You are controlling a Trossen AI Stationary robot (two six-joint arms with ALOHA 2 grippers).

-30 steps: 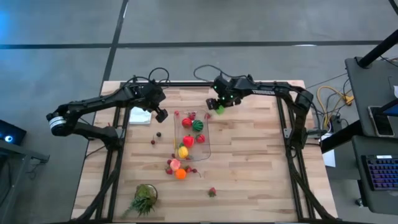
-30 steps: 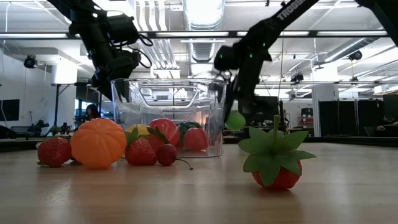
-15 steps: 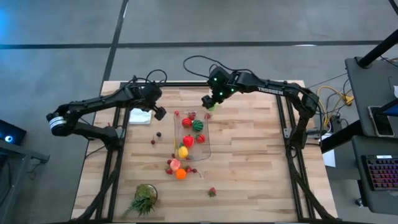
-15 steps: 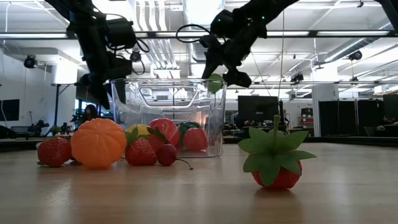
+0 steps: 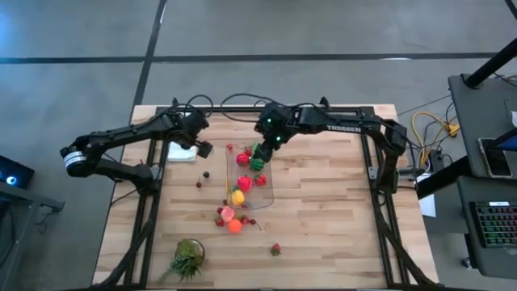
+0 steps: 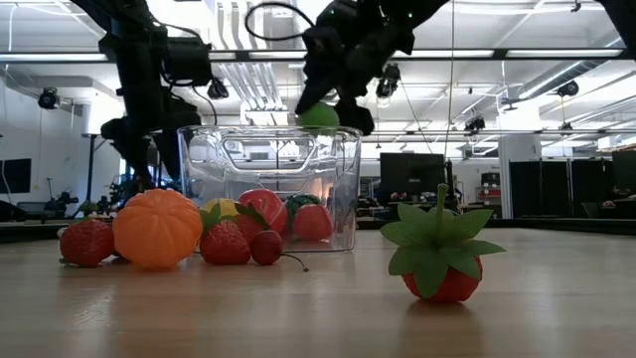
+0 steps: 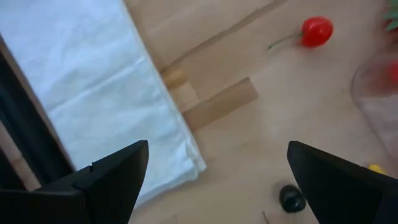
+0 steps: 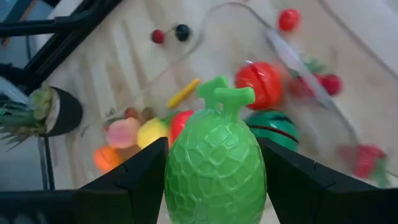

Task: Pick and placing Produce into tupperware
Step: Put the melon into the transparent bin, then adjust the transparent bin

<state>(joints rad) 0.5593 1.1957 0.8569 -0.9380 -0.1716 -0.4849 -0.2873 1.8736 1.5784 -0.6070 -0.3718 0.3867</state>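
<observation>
1. Left gripper [image 5: 208,150]: fingers [image 7: 112,177] spread wide and empty, hovering over bare table beside the paper [image 5: 182,150], a cherry [image 7: 317,31] and a small dark berry [image 7: 291,198] ahead of it. It is slowly moving and turning

2. Loose produce left of and below the tub: orange [image 6: 157,230], strawberries [image 6: 87,242], a cherry [image 5: 199,184] on its own; leafy tuft [image 5: 187,259] at the near edge, not part of the job

3. Tub [image 5: 250,176]: clear, mid-table, already holding red, yellow and dark green pieces

4. Right gripper [image 5: 260,150]: clamped on the green fruit [image 8: 215,169]. A second ago I had it off the tub's far right corner, lower beside the wall; it has since swung left and lifted, and the fruit [image 6: 319,114] now sits just above the rim at the far end

5. Meaning: carry all but done; I judge release is next, once it is clear inside the rim

6. Stray strawberry [image 6: 438,249]: just right of centre, near edge, still to collect
</observation>
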